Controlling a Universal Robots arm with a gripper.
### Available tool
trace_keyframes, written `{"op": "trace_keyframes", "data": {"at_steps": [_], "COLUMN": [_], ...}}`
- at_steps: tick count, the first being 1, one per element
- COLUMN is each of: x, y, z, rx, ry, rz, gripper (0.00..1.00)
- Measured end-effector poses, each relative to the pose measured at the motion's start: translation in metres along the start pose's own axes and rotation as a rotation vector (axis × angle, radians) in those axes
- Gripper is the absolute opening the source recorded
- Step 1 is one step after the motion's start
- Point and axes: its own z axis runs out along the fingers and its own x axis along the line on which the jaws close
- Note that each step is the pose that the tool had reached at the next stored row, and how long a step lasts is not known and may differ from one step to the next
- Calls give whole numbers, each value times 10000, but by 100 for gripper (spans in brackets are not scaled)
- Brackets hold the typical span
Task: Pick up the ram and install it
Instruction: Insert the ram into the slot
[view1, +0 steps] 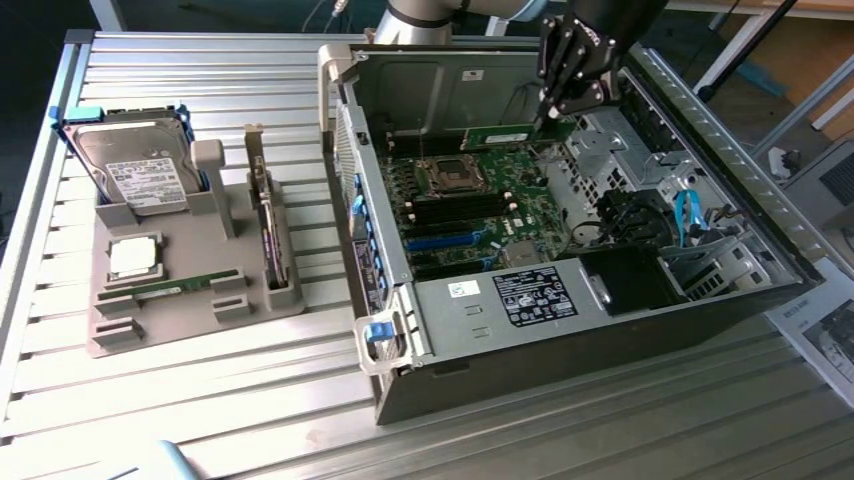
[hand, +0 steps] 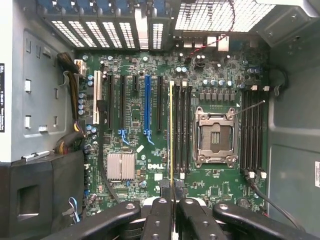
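hand is closed on the ram, gripping it edge-down inside the open computer case, above the motherboard. my worry is alignment — in the wrist view the stick runs just beside the black memory slots, so it could land on a slot wall, or tilt and jam. the processor socket sits near, and the metal cage crowds the hand.
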Motion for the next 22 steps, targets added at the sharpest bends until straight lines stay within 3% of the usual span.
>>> {"op": "trace_keyframes", "data": {"at_steps": [7, 22], "x": [1, 11], "y": [0, -12], "z": [29, 366], "rx": [5, 5], "ry": [-8, -7], "rz": [139, 173], "gripper": [12, 12]}}
